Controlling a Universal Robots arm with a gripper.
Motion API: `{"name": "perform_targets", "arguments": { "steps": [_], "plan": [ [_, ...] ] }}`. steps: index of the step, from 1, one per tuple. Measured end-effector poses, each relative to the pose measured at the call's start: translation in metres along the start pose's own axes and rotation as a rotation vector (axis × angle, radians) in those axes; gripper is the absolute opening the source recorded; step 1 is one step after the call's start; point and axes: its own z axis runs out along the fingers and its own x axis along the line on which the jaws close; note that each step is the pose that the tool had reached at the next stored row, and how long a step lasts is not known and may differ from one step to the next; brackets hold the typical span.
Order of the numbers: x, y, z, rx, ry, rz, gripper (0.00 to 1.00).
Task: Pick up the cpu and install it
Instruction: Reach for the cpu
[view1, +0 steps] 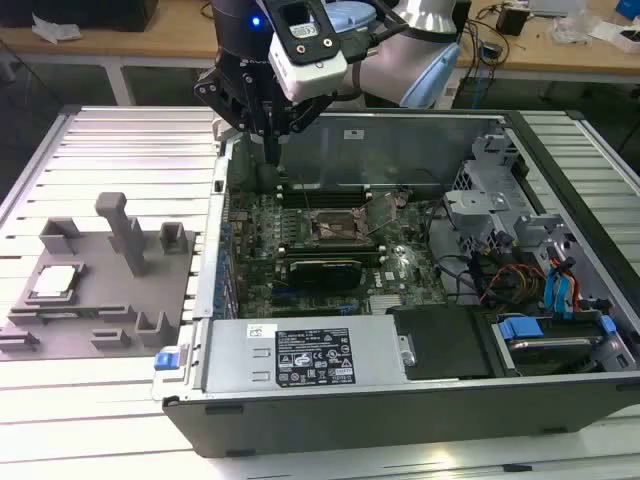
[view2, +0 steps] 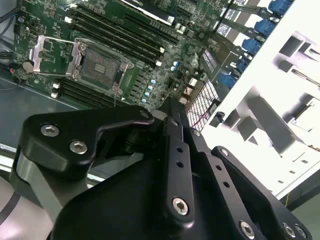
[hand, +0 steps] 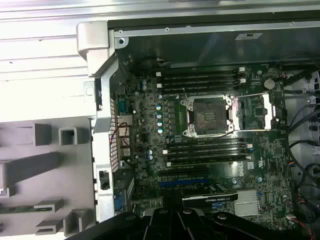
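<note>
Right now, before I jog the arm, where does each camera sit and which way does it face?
Exterior view: off the arm, raised, looking down on the computer case and the grey tray holding the cpu; the arm and gripper hang over the case.
First wrist view: on the wrist, facing down at the motherboard and socket; gripper body in foreground.
Second wrist view: on the wrist, slanting past the gripper toward the socket.
Shared: all three show socket and gripper.

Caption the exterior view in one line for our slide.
Gripper poised above the open computer case; cpu lies on the grey tray alongside.
</note>
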Motion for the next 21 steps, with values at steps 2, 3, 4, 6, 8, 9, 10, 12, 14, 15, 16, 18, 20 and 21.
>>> {"name": "perform_targets", "arguments": {
  "steps": [2,3,4,6,8,9,10,12,14,15,16,18,20,21],
  "plan": [
    [0.0000,0.0000,0.0000,0.0000,0.0000,0.000,0.11],
    [0.0000,0.0000,0.0000,0.0000,0.0000,0.000,0.11],
    [0.0000,0.0000,0.0000,0.0000,0.0000,0.000,0.11],
    [0.0000,0.0000,0.0000,0.0000,0.0000,0.000,0.11],
    [0.0006,0.0000,0.0000,0.0000,-0.0001,0.000,0.11],
    [0.0013,-0.0001,0.0000,0.0000,0.0000,0.000,0.11],
    [0.0020,-0.0002,-0.0001,0.0000,0.0000,0.000,0.11],
    [0.0049,-0.0004,-0.0001,0.0000,0.0000,0.000,0.11],
    [0.0067,-0.0005,-0.0002,0.0000,0.0000,0.000,0.11],
    [0.0074,-0.0005,-0.0002,0.0001,0.0000,0.000,0.11],
    [0.0081,-0.0006,-0.0002,0.0000,0.0000,0.000,0.11],
    [0.0093,-0.0007,-0.0002,0.0000,0.0000,0.000,0.11],
    [0.0110,-0.0008,-0.0003,0.0000,0.0000,0.000,0.11],
    [0.0119,-0.0009,-0.0003,0.0000,0.0000,0.000,0.11]
  ]
}}
